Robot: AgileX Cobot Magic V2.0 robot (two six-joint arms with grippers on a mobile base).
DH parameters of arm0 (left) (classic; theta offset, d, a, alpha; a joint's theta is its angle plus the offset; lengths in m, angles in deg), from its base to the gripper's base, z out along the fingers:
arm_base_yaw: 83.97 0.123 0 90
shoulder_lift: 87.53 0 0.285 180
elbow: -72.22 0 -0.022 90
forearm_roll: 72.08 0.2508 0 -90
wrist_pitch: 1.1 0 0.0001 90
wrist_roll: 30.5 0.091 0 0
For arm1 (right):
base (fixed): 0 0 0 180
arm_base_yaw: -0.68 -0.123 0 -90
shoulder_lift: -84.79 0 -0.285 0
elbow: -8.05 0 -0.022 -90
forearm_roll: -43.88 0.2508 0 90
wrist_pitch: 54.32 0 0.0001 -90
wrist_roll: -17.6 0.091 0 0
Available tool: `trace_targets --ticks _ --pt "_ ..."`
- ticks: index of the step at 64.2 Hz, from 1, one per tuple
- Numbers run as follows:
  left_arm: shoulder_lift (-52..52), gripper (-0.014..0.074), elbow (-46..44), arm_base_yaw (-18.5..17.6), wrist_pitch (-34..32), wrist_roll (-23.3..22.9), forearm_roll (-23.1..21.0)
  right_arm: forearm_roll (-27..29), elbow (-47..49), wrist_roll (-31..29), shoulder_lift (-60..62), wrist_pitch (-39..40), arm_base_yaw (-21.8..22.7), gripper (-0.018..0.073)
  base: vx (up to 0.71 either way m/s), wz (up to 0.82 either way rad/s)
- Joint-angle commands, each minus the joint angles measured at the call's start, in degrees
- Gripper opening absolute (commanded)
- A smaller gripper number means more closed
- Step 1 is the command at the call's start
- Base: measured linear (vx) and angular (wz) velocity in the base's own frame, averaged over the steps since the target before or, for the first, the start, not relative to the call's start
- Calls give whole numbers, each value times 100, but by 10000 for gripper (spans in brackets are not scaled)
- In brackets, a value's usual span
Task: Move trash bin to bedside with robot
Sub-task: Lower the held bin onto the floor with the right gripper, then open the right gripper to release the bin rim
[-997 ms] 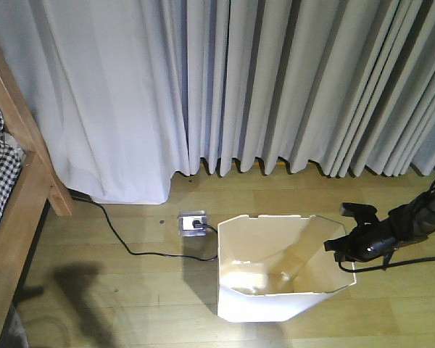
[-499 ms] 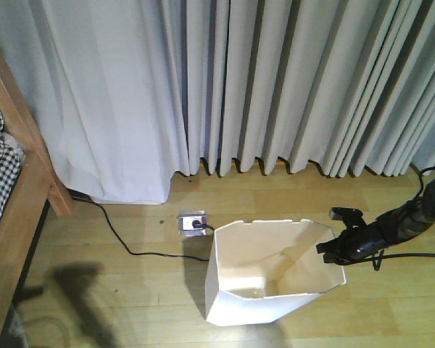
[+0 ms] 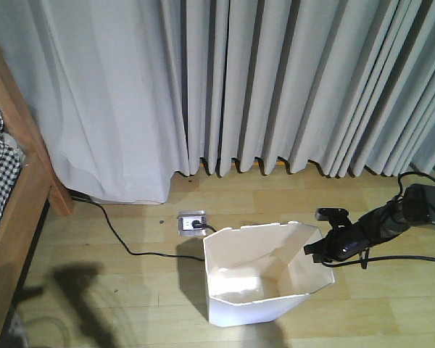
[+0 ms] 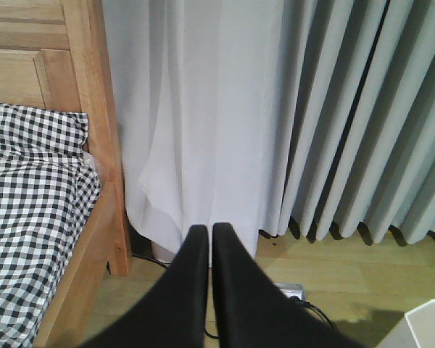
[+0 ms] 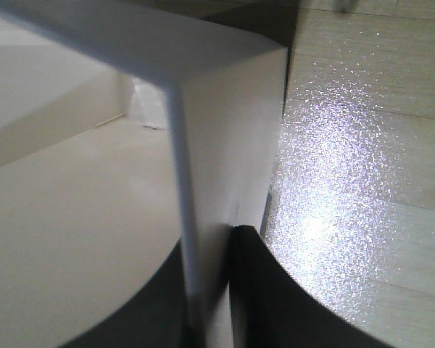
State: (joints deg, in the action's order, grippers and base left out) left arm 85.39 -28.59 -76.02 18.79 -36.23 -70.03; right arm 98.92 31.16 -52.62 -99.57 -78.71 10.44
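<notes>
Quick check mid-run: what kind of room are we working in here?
Most likely a bedroom: a wooden-framed bed with checked bedding, floor-length grey curtains along the wall, and a white trash bin on the wood floor.

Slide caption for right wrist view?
Right gripper, jaws shut on the trash bin wall at its rim, one inside, one outside; glossy wooden floor beyond.

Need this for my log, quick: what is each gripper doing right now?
Left gripper: closed, holding nothing.
Right gripper: closed on the rim of the trash bin.
</notes>
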Motion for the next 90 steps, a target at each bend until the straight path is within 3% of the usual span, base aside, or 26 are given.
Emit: trace_targets --ticks 1,36,90 --pt "81 -6 19 -17 -376 -25 -13 328 120 145 443 -514 -9 58 0 0" --pt "81 -6 19 -17 -376 -25 -13 328 120 158 443 -489 -9 163 0 0" --pt "81 -6 19 -17 -376 -25 -13 312 531 62 443 -383 -9 443 0 0"
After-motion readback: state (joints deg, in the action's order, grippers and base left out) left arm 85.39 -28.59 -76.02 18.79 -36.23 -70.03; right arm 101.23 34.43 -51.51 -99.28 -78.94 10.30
